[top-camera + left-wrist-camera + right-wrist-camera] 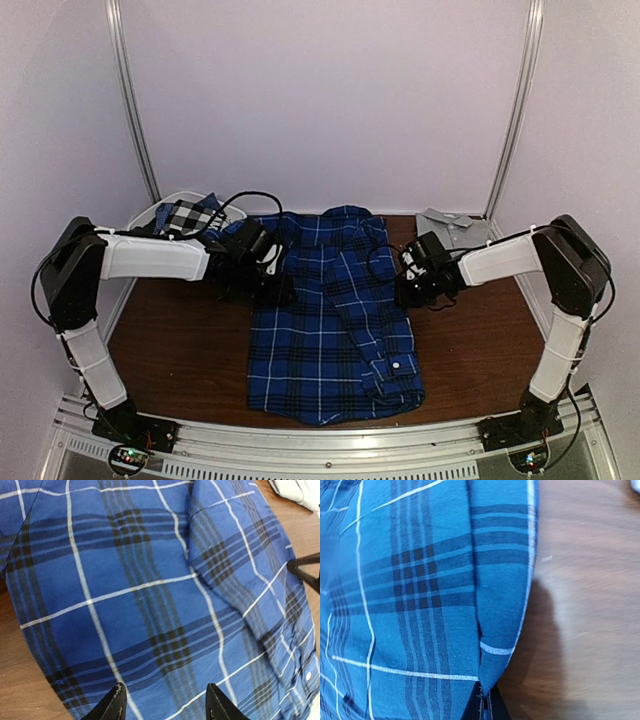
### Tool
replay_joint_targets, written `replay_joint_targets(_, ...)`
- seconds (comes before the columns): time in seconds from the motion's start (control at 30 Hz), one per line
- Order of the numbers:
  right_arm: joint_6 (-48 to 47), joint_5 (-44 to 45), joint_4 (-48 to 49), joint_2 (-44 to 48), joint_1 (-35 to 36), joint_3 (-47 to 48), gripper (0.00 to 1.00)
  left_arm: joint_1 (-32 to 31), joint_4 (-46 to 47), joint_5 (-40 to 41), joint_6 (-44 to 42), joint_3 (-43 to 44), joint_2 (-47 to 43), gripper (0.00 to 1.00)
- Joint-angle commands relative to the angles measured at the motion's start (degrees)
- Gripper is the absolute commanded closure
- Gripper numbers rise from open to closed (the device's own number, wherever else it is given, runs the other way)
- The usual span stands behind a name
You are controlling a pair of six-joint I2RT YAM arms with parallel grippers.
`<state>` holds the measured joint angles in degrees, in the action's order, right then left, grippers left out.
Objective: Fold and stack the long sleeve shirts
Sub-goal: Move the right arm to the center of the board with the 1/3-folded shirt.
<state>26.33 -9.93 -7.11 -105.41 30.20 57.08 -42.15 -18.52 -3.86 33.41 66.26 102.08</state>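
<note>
Right jaws clamped, plaid shirt (pixel 420 605) edge between

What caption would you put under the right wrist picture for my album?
Right gripper pinches the folded edge of the blue plaid shirt on the wooden table.

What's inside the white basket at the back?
A black-and-white check shirt pokes out of the white basket. The left arm covers its near side, and whatever lies beneath that shirt is hidden.
</note>
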Motion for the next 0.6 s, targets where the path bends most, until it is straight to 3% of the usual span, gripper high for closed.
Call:
replay_joint_targets(0.0,-2.1,4.5,-3.7,1.4,-3.3,-1.6,1.0,-2.2,0.9,-0.8,-0.2,0.7,3.2,0.45)
replay_joint_targets(0.27,-3.7,4.6,-3.1,4.8,-8.2,-6.8,1.0,-7.6,0.9,-2.1,1.8,3.7,8.7,0.46)
replay_joint_targets(0.57,-4.6,4.7,-2.4,6.7,-9.9,-9.9,0.96,-11.9,0.9,-3.1,3.3,0.7,8.4,0.47)
